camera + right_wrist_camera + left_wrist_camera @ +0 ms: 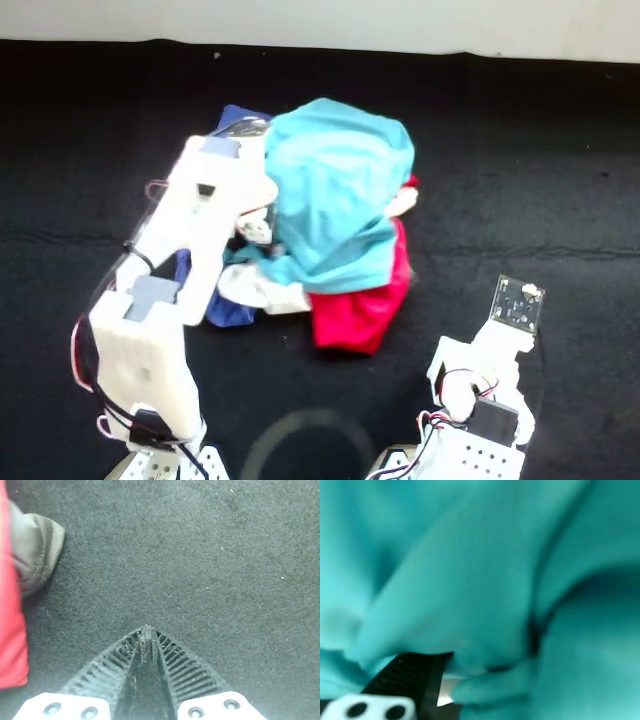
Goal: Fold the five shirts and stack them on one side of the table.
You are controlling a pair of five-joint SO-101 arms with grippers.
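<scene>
atop shirt pile (pixel 352 305) — teal shirt (pixel 340 185), left hand (pixel 256 224) against it

Shirt pile (pixel 340 200) blocks ctr; room to pass over mat (pixel 540 150) round it.

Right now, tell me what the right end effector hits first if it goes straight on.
Most likely the bare black tabletop, though depth is hard to judge. The right end effector, shut, aims at it; the red shirt lies off to one side.
</scene>
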